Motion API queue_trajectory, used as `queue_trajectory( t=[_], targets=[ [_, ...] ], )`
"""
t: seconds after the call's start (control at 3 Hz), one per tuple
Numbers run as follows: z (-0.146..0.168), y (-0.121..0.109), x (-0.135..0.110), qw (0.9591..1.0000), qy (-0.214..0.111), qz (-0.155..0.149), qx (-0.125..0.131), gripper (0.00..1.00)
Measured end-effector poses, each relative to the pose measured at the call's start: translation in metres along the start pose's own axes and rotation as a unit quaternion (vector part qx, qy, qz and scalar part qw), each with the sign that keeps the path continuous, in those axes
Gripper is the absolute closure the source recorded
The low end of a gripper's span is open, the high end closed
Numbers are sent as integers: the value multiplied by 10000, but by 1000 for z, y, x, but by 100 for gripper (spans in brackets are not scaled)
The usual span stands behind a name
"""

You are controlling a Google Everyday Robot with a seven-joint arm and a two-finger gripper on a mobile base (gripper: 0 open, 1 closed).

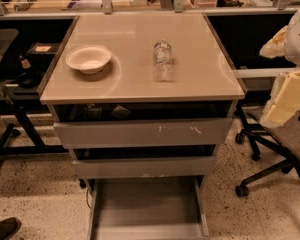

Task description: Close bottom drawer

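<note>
Right now I see the bottom drawer [149, 206] pulled out at the foot of the cabinet [135, 81]. The gripper [288, 98] hangs right of that cabinet, apart from it; I cannot tell its grip.

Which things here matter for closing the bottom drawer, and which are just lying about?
Job: bottom drawer, standing open; robot arm at the right edge, gripper in view.

Lying about: bowl and bottle on the cabinet top; top drawer; middle drawer; office chair.
</note>
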State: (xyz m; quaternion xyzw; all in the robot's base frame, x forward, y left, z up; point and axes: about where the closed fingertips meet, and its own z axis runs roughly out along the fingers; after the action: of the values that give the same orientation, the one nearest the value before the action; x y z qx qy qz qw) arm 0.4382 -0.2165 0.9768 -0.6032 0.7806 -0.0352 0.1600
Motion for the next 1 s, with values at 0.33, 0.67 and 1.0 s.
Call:
queue_trajectory(
  t=[0.33, 0.67, 1.0],
  targets=[
    [0, 0, 0, 10000, 0, 0, 0, 41],
    [0, 0, 0, 10000, 0, 0, 0, 65],
    [0, 0, 0, 10000, 0, 0, 1, 88]
  ],
)
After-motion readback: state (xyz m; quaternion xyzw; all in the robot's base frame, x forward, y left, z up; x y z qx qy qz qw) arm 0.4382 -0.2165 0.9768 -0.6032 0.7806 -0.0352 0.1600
